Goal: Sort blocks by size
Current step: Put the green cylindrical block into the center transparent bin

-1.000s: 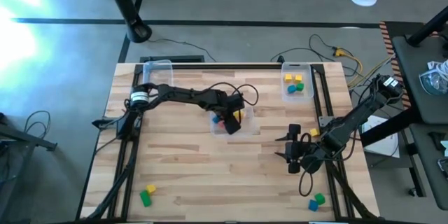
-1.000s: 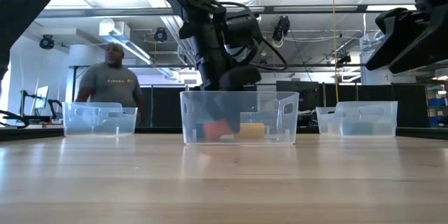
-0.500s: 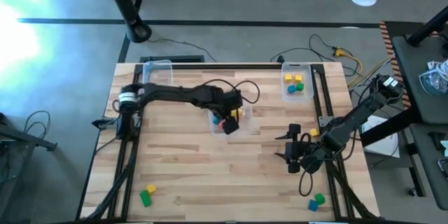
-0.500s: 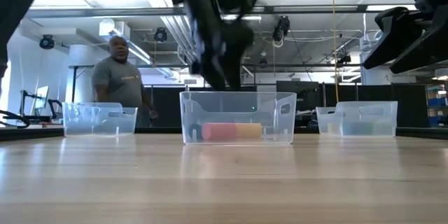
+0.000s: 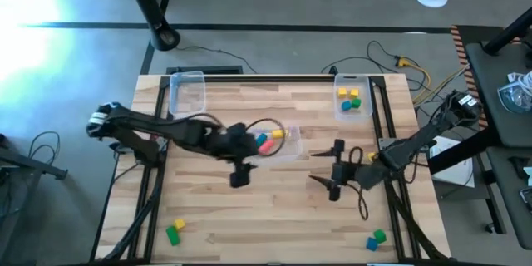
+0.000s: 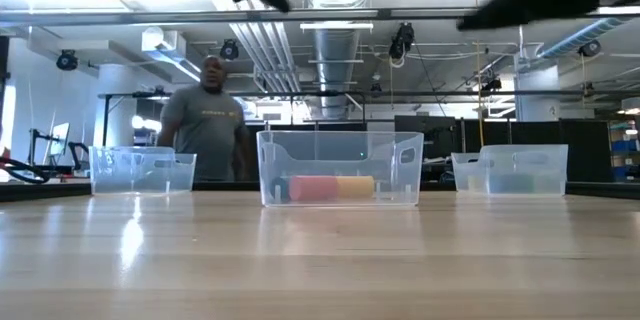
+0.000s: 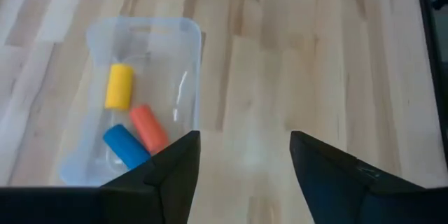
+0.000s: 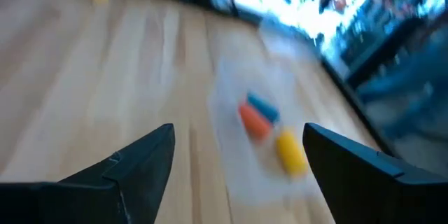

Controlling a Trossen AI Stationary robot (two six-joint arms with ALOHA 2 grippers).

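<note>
Three long blocks, blue [image 7: 126, 146], red [image 7: 148, 129] and yellow [image 7: 118, 86], lie on the floor of the middle clear bin [image 5: 280, 143]. Small yellow, green and blue blocks [image 5: 351, 99] sit in the far right bin. A green and yellow pair [image 5: 174, 231] rests on the table near the left corner, and a blue and green pair [image 5: 376, 238] near the right corner. My left gripper [image 5: 239, 176] hangs open over bare wood on the near side of the middle bin. My right gripper [image 5: 332, 184] is open, right of that bin, holding nothing.
A clear bin [image 5: 187, 91] with nothing showing in it stands at the far left of the table. Black rails [image 5: 150, 184] run along both table sides. A person [image 6: 208, 120] stands beyond the far edge. Bare wood lies between the two grippers.
My left gripper has risen out of the middle bin and drawn back toward the table's near edge and left. The red block, tilted in the bin a second ago, now lies flat beside the yellow one. My right gripper has shifted left, toward the middle bin.
</note>
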